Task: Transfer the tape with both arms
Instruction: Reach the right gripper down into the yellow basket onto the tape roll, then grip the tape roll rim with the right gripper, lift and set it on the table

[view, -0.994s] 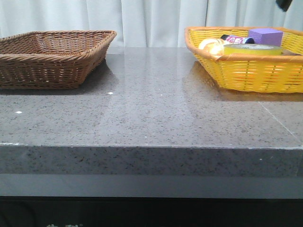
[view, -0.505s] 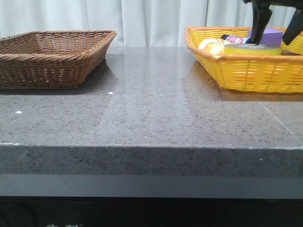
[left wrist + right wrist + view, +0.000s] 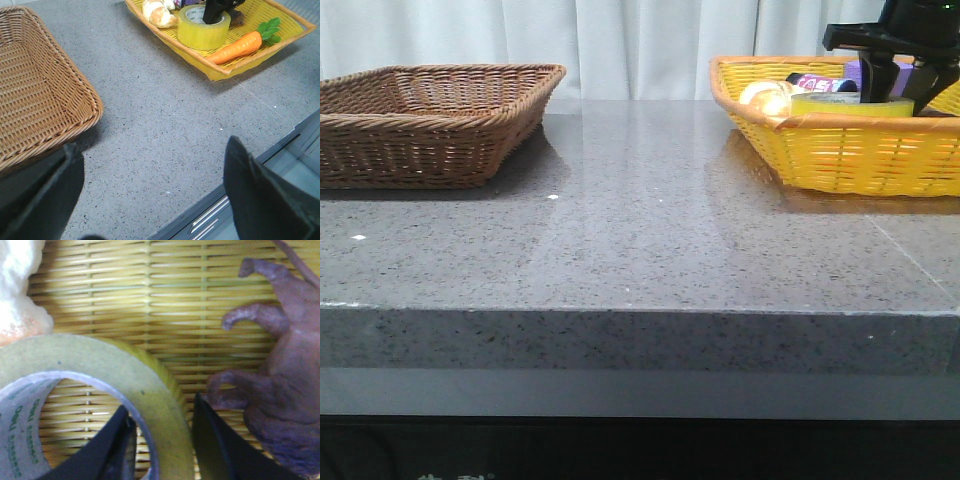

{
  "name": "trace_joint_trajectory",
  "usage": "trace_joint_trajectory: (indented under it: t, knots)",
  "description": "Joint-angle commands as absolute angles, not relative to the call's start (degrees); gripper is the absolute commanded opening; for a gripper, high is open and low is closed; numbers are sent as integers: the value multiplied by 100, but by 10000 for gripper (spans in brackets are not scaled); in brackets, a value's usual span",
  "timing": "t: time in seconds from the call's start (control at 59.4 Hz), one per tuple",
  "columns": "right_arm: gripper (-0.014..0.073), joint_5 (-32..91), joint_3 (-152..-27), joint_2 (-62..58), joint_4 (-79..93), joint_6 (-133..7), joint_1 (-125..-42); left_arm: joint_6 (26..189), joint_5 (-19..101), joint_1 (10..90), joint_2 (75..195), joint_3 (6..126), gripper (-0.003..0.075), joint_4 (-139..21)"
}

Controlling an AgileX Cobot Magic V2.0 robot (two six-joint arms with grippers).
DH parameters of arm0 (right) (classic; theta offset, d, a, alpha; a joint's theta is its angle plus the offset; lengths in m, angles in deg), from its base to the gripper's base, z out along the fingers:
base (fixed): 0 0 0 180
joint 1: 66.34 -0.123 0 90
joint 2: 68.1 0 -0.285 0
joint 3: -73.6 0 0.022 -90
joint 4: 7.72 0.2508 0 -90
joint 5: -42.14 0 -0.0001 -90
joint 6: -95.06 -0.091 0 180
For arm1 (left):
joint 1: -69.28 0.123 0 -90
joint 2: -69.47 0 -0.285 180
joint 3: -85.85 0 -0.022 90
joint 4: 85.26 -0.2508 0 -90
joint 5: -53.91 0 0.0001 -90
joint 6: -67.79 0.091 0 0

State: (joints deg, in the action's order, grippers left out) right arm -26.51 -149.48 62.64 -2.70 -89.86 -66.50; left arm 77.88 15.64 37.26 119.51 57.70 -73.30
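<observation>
The tape (image 3: 830, 104), a wide yellow roll with a white core and green print, lies flat in the yellow basket (image 3: 860, 155) at the back right. My right gripper (image 3: 900, 92) has come down over it. In the right wrist view, the right gripper (image 3: 160, 405) is open and straddles the wall of the tape (image 3: 100, 352), one finger inside the core and one just outside. The left wrist view shows the tape (image 3: 200, 34) with the right gripper (image 3: 216, 12) in its core. My left gripper (image 3: 155, 195) is open and empty, above the table's front edge.
An empty brown wicker basket (image 3: 430, 120) stands at the back left. The yellow basket also holds a toy carrot (image 3: 237, 47), a bread roll (image 3: 157, 12), a glossy pale round object (image 3: 765, 95) and a purple toy (image 3: 280, 365) right beside the tape.
My right gripper has come down from above the frame into the yellow basket, and now straddles the tape's wall. The baskets have not moved.
</observation>
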Motion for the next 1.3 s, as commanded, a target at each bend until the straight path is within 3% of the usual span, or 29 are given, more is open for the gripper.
trace_joint_trajectory:
  t: [0.0,0.101,0.573,0.859,1.28]
  knots:
    - [176,-2605,-15134,5902,-188,-8952,-6625,7772,2004,3684,11968,5976,567,-7216]
    - [115,-2642,-15136,5855,-188,-8931,-6625,7772,2004,3684,11968,5976,567,-7216]
    - [115,-2608,-15136,4464,-188,-8561,-6767,7772,2004,3684,11968,5976,567,-7216]
    - [115,-2445,-15130,3659,-188,-8129,-7759,7772,2004,3684,11968,5976,567,-7216]
    - [110,-2441,-14835,3984,-325,-7624,-9600,7772,2004,3684,11968,5976,567,-7216]
